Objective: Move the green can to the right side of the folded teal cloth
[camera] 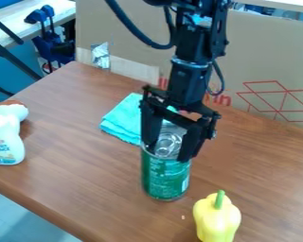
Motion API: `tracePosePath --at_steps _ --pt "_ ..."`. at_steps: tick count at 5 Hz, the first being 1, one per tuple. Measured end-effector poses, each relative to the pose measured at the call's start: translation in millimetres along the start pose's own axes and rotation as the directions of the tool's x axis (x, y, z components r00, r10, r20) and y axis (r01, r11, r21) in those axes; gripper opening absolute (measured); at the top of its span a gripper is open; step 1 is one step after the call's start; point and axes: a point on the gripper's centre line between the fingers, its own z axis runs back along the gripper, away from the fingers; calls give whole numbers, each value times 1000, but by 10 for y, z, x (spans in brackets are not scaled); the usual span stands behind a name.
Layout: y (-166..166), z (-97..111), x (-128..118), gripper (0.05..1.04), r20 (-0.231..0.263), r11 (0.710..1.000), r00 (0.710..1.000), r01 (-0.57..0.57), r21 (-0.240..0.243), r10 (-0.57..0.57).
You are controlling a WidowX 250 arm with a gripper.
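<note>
The black gripper [171, 147] hangs down over the middle of the table, at the top of a green can [165, 177]. Its two fingers are spread wide, one at the left and one at the right of the can's silver top; whether they touch the can, I cannot tell. The can stands upright on the wood. Behind it and to its left lies a folded turquoise cloth [123, 120], partly hidden by the gripper. A yellow pepper with a green stem [217, 220] is at the lower right, nearer the camera.
At the left edge of the brown table [84, 156] is a white bottle [5, 142] with a brownish-orange object behind it. A cardboard panel [262, 61] stands along the back. The table's front left edge runs diagonally down to the bottom of the view.
</note>
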Motion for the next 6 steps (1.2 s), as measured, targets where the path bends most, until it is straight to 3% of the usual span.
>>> tracePosePath --at_steps 1,2,3,4,6 --pt "46 81 214 1001 39 998 997 69 -4 -69" --pt "132 328 503 1001 193 979 960 199 49 -204" --pt "215 456 864 1001 259 972 937 227 62 -235" --pt "285 418 1019 1001 272 968 930 249 34 -249" --pt "184 444 938 1001 279 964 923 260 53 -265"
